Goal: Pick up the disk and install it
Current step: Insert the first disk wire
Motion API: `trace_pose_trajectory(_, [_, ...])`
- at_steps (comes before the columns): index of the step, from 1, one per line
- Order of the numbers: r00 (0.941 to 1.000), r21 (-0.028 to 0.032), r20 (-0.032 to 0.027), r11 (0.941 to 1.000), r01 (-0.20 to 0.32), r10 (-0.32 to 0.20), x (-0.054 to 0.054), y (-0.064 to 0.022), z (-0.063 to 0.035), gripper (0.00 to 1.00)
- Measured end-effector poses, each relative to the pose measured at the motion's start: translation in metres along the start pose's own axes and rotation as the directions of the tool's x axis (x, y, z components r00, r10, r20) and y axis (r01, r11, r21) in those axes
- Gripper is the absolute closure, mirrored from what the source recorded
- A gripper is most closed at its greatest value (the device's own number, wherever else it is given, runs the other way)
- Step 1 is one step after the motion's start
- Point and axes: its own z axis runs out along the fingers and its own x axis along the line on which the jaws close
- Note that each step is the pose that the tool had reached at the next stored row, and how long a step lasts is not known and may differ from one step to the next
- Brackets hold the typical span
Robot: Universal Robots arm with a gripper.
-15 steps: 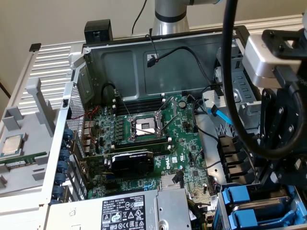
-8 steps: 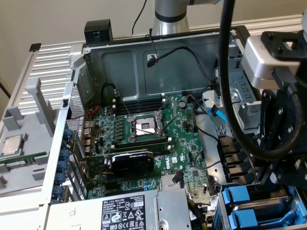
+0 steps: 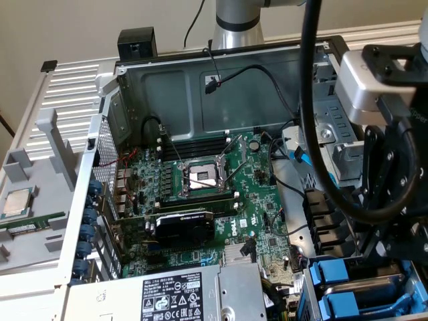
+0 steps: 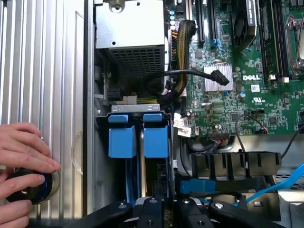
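Note:
The disk (image 4: 156, 140), in its blue carrier frame, stands edge-up in the drive bay at the corner of the open computer case. Its lower end is to the left of the gap between my gripper's (image 4: 167, 203) black fingers, which stand close together. Right beside it in the bay is a second, similar blue-framed carrier (image 4: 121, 140). In the exterior view the black gripper body (image 3: 391, 247) hangs over the bay at the exterior view's right, above the two blue carriers (image 3: 333, 277).
A person's hand (image 4: 21, 152) rests on a black knob (image 4: 28, 187) on the ribbed metal panel beside the case. The power supply (image 4: 130, 28), motherboard (image 4: 247, 85), black cables (image 4: 190, 73) and a blue cable (image 4: 285, 183) surround the bay. A small silver chip (image 3: 17, 200) lies outside the case.

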Motion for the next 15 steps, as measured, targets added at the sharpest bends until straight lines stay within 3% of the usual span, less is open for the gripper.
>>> trace_pose_trajectory(15, [1.0, 0.0055, -0.0024, 1.0, -0.008, 0.008, -0.0002, 0.0006, 0.0012, 0.83])
